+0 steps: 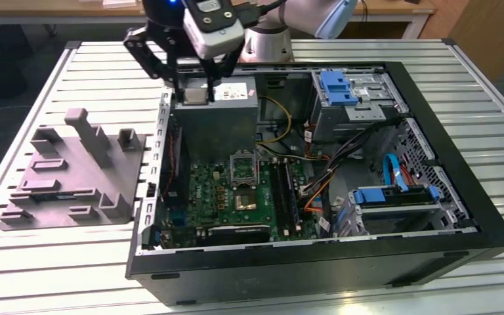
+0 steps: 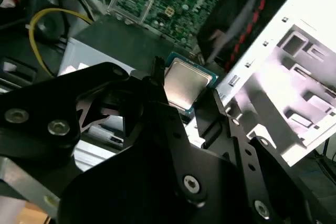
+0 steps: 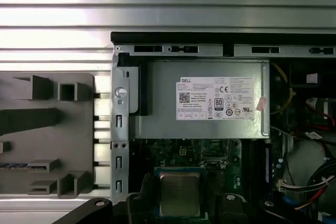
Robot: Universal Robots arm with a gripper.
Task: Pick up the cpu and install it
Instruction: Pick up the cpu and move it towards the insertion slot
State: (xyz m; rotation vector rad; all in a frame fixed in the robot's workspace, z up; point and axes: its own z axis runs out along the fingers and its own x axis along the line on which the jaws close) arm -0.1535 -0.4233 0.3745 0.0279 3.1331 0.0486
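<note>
Gripper: black, angular linkage arms with bolt heads; the gripper hangs over the far end of the computer case, on the exterior view's left.
Fingers: the fingers pinch the cpu by two opposite edges, one on each side.
Cpu: in both wrist views the cpu is a small flat square with a matte silvery-grey metal top and a thin blue-green rim. It is held in the air over the power supply, clear of the motherboard.
Power supply: the power supply is a plain grey sheet-metal box with a white label, in the far-left corner of the case.
Computer case: the computer case is a black open-sided box lying flat, with blue plastic drive brackets on the right.
Motherboard: the motherboard is green and densely studded, nearer than the power supply; a dark square socket sits on it.
Yellow cable: the yellow cable is a thin loop just right of the power supply.
Tray: the tray is grey, moulded, with upright posts and slots, just left of the case.
Table: the table is made of ribbed, pale metal slats.
</note>
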